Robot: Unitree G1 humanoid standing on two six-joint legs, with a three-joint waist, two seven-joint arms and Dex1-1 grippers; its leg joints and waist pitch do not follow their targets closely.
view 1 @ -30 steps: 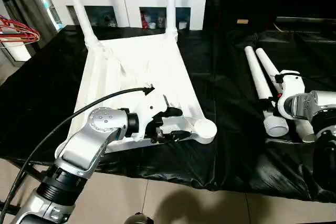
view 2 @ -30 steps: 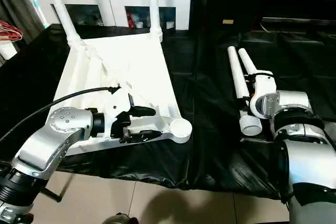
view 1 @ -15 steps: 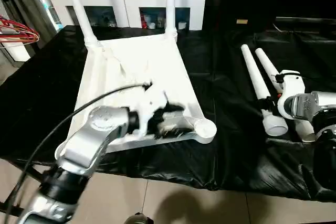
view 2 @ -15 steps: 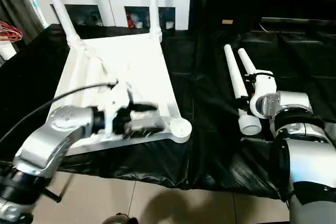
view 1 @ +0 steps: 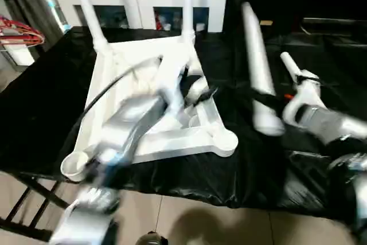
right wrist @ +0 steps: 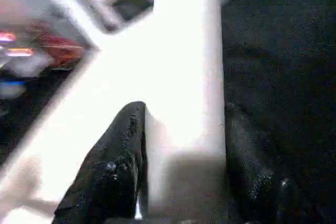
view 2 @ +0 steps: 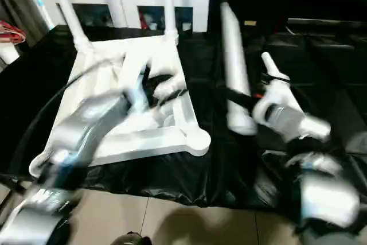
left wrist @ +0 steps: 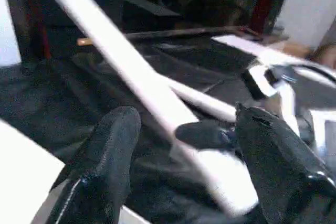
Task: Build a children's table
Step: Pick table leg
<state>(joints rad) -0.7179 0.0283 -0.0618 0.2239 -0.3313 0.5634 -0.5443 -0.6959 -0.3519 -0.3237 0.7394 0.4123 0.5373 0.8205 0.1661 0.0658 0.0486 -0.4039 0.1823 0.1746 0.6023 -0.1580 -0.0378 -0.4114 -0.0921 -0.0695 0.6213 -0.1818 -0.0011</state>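
Above the black-draped table (view 1: 241, 164), your right gripper (right wrist: 178, 145) has its fingers clamped on a white leg (view 1: 257, 78), lifted clear so its flared end can go to a socket. Your left gripper (left wrist: 184, 145) hangs wide open, holding nothing, over the upturned tabletop (view 1: 132, 84), freeing the near right corner socket (view 1: 226, 140). Two fitted legs (view 1: 187, 1) rise from its far corners; another leg (view 1: 288, 64) lies beside your right arm.

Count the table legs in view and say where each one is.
4. Two stand upright in the tabletop's far corner sockets: one far left, one far right. One is lifted in the right gripper. One lies on the black cloth.
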